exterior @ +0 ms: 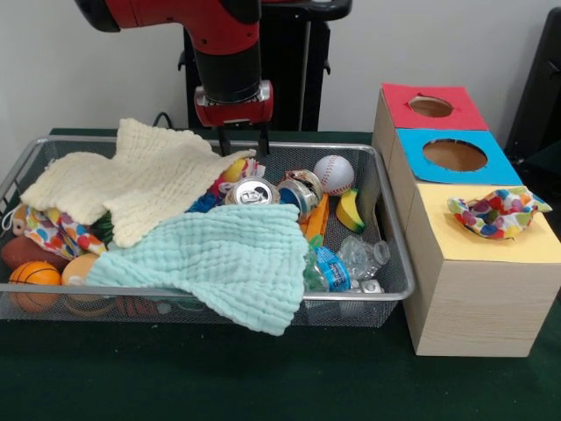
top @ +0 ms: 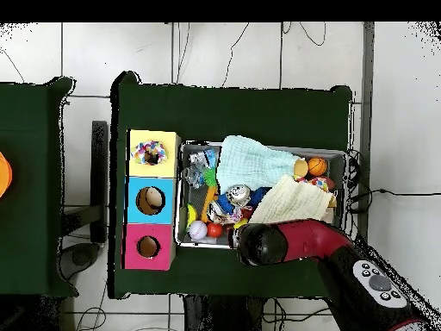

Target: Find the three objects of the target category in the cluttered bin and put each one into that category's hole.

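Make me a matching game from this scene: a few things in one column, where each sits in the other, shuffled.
Things:
1. baseball
2. mint cloth
3. dotted cloth
4. basketball

Places:
A. on the yellow box top
B. at the bin's left front corner
C. draped over the bin's front rim
D. near the bin's back right corner

Pairs: 1-D, 2-C, 3-A, 4-B
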### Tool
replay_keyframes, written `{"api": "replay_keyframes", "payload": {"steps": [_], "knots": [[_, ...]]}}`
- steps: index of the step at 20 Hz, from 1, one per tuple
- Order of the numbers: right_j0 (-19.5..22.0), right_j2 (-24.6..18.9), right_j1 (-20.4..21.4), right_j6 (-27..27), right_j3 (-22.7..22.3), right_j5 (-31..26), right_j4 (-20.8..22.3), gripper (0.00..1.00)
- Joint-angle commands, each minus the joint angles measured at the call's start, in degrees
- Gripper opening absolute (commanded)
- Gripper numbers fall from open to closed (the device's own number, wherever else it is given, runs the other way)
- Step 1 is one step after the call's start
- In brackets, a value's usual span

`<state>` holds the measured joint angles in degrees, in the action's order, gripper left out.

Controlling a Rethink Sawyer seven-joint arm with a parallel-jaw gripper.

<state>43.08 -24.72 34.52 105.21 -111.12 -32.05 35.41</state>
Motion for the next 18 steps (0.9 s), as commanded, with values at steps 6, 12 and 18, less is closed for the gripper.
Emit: {"api": "replay_keyframes", "payload": {"steps": [6,12,18], "knots": [[-1.4,0.6,-1.1,1.7,8.6,2.7,0.9,1.00],[-2.7,1.3,-1.3,3.3,8.6,3.9,0.5,1.00],[-4.1,2.2,-2.0,3.7,9.2,4.1,0.9,1.00]]}}
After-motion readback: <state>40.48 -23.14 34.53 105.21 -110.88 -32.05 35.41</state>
